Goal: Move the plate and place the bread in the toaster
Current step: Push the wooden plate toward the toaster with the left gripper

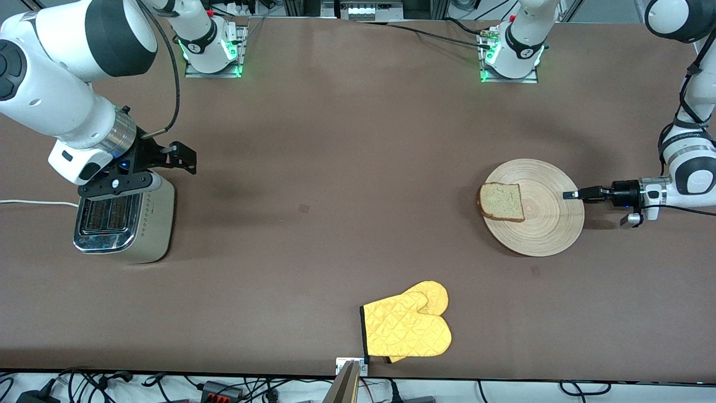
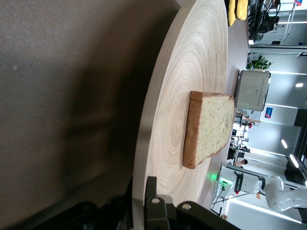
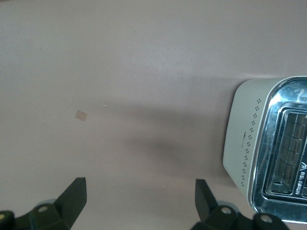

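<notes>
The pale wooden plate (image 1: 551,224) lies toward the left arm's end of the table, with the slice of bread (image 1: 502,201) flat on the part of it toward the toaster. My left gripper (image 1: 570,195) is shut on the plate's rim at table height. In the left wrist view the rim (image 2: 144,158) runs between the jaws, one finger (image 2: 151,189) on top, and the bread (image 2: 208,128) lies farther in. The chrome-topped toaster (image 1: 126,221) stands toward the right arm's end. My right gripper (image 1: 182,157) hangs open above the table beside the toaster (image 3: 259,143), holding nothing.
A yellow oven mitt (image 1: 408,327) lies near the table's front edge, about midway along. The toaster's white cord (image 1: 33,202) runs off toward the right arm's end. The arms' bases (image 1: 512,53) stand along the table's edge farthest from the camera.
</notes>
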